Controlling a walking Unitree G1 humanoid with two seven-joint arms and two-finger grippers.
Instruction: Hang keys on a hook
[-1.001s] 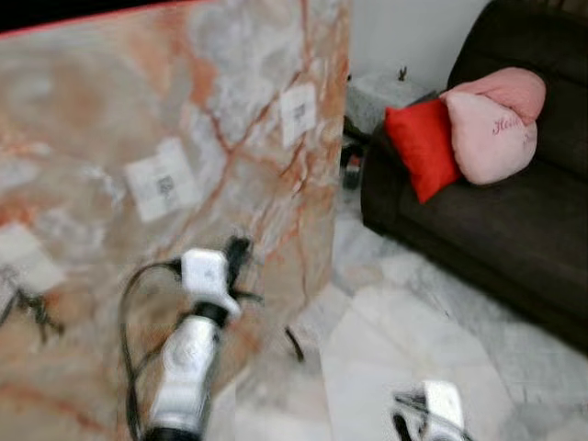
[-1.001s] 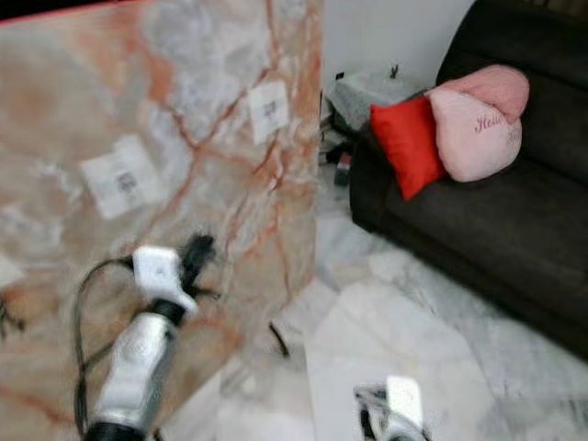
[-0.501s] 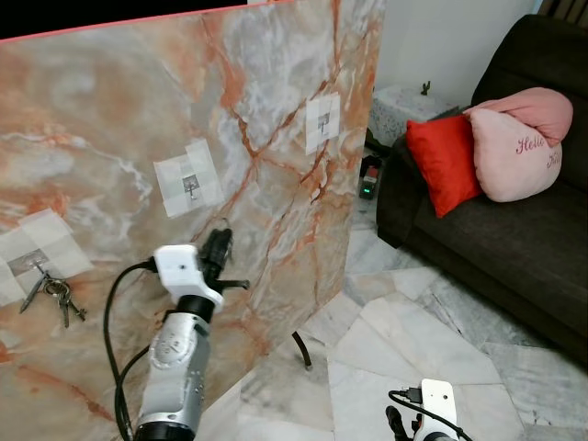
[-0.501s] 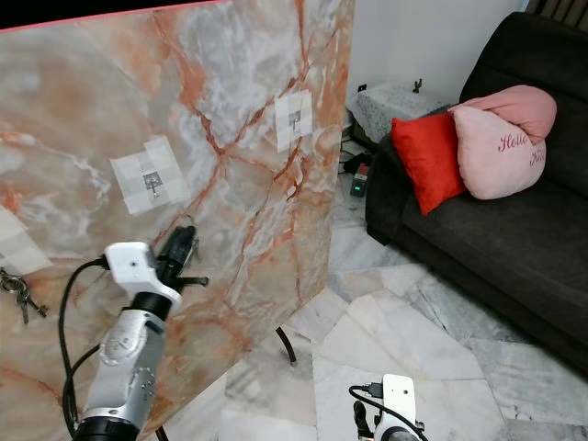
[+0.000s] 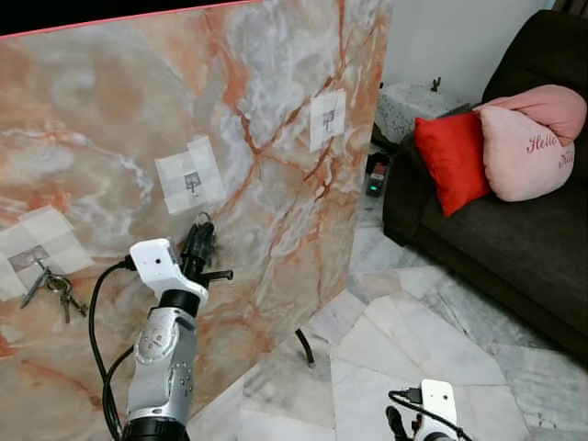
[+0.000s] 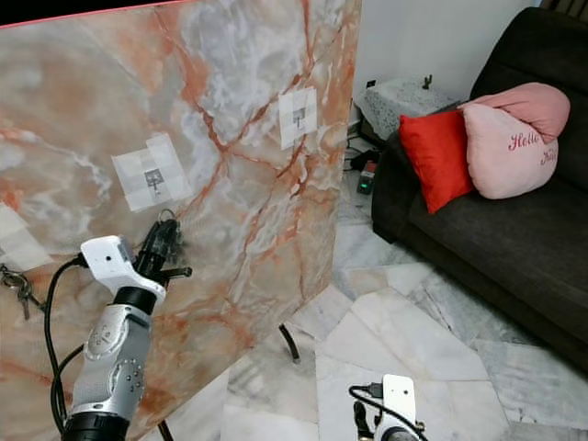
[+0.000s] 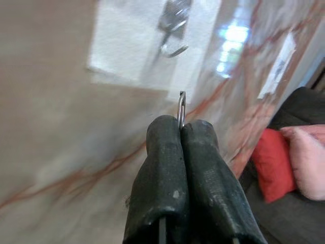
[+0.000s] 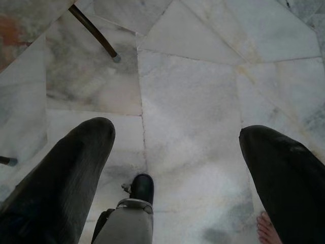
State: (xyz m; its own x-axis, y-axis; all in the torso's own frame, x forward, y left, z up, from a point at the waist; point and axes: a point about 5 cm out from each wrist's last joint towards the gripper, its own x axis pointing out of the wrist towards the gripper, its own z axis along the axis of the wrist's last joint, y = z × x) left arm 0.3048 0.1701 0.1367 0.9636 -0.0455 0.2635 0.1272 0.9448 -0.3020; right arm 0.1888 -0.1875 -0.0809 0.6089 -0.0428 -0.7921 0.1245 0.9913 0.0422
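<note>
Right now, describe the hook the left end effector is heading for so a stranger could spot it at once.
Find the big orange-veined marble panel standing beside the dark sofa. Three white patches on it each carry a small metal hook. The target is the middle hook, just above the left end effector; it is bare, unlike the far-left one holding keys.

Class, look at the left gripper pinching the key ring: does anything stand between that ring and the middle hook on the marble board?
Nothing visible does. The left gripper holds the key ring just below the middle hook, with only bare marble board and the hook's white patch between them.
</note>
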